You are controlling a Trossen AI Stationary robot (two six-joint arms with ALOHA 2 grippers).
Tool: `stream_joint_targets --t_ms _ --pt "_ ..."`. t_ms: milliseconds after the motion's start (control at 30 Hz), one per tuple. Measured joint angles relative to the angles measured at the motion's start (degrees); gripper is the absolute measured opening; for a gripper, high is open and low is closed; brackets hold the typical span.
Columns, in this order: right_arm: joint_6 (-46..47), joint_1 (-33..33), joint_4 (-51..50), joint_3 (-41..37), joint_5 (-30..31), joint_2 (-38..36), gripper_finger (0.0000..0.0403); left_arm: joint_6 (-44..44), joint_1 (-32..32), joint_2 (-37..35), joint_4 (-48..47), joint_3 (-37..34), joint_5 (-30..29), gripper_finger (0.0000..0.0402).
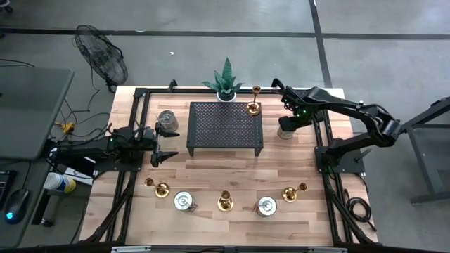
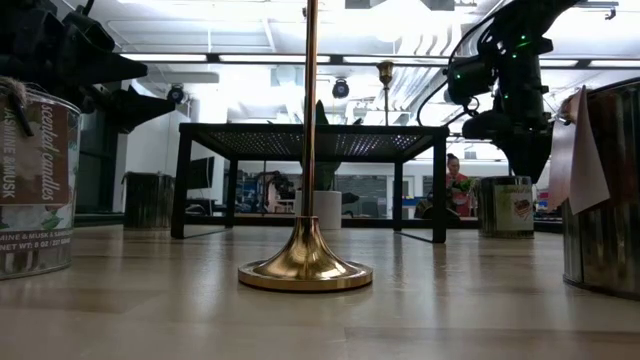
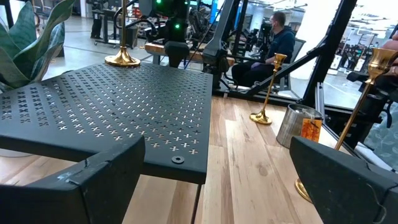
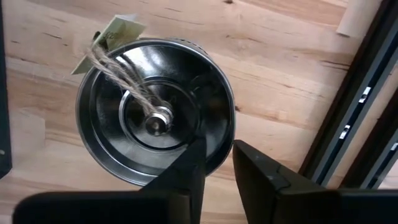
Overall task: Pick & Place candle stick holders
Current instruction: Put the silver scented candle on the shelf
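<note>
table (image 1: 295, 158) of pale wood carries a black rack (image 1: 225, 126) at its middle, one gold candlestick (image 1: 253, 107) on the rack's far right corner. right gripper (image 4: 216, 165) straddles the rim of a silver tin holder (image 4: 155, 118) right of the rack. left gripper (image 1: 163, 144) waits, fingers spread, left of the rack.

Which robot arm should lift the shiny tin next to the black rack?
The right arm, probably. Its gripper is already down on the tin, one finger inside the rim and one outside, closing on the wall. The left gripper waits open on the far side of the rack.
</note>
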Motion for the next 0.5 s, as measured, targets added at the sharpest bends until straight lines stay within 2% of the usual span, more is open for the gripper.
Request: stream_joint_targets --t_ms 500 --pt "0.02 -0.02 0.45 0.0 -0.28 0.02 0.0042 0.0 0.0 0.0 0.0 0.02 0.0 0.0392"
